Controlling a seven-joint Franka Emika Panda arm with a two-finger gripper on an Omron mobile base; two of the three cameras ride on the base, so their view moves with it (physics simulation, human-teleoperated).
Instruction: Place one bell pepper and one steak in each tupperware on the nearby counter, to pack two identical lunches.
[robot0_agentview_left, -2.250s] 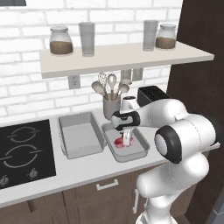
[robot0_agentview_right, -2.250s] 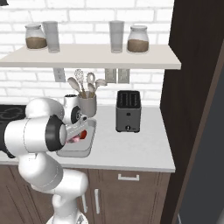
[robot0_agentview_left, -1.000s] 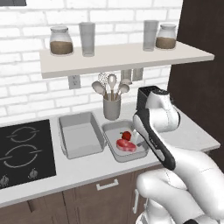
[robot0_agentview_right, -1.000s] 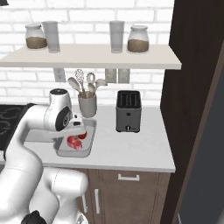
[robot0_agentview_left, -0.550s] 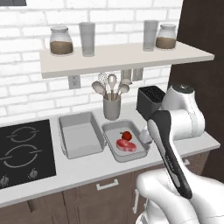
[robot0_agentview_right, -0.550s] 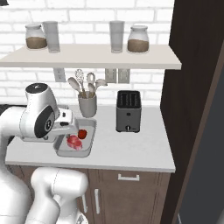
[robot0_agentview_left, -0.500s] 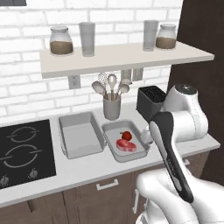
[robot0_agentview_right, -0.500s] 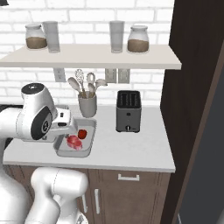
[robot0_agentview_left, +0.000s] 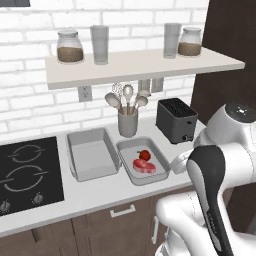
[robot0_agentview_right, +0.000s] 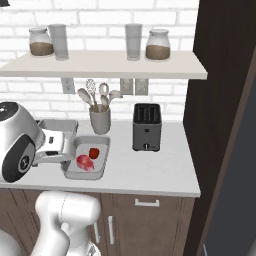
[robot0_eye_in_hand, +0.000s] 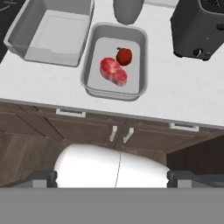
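Red bell pepper, steak share one tupperware; hand fingers apart, holding nothing.

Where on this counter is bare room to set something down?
Inside the left tupperware, which is bare. Also the counter strip in front of the toaster. Crowded: the right tupperware, already holding a pepper and steak, and the utensil pot behind.
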